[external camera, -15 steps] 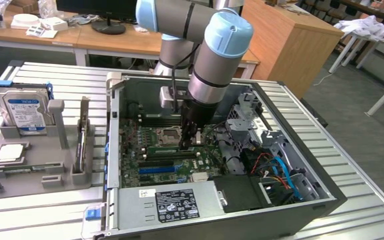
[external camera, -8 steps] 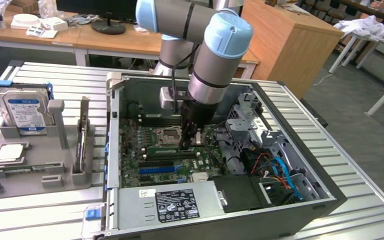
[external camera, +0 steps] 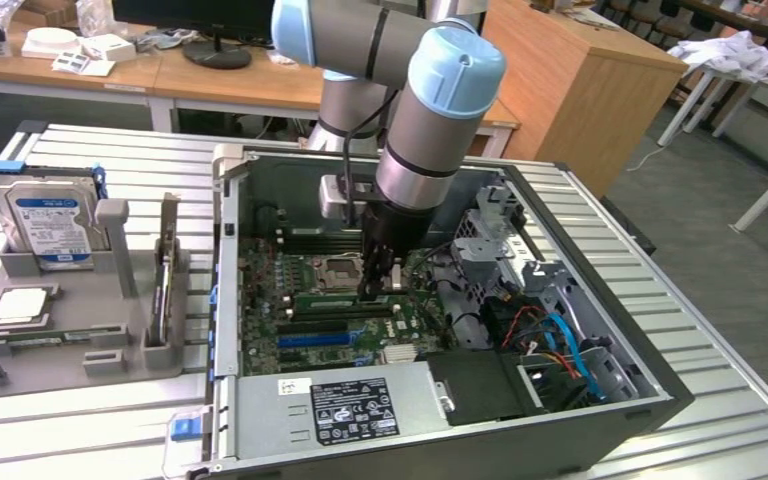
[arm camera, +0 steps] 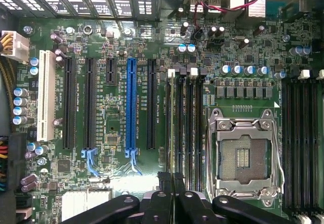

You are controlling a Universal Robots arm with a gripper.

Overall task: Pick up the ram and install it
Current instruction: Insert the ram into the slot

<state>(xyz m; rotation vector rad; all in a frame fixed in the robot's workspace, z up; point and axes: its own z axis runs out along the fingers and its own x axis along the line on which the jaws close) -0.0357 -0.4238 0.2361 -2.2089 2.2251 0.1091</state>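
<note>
The ram, a long narrow stick, stands on edge at a memory slot on the motherboard, inside the computer case. My gripper hangs inside the open case over the motherboard, beside the CPU socket, holding the ram. In the wrist view its black fingers sit pressed together with the ram between them, above the black memory slots next to the empty CPU socket.
A blue-labelled hard drive and a silver CPU chip sit on the grey holder tray at the exterior view's left. Inside the case are a power supply, cables and a drive cage. More memory slots lie beyond the socket.
</note>
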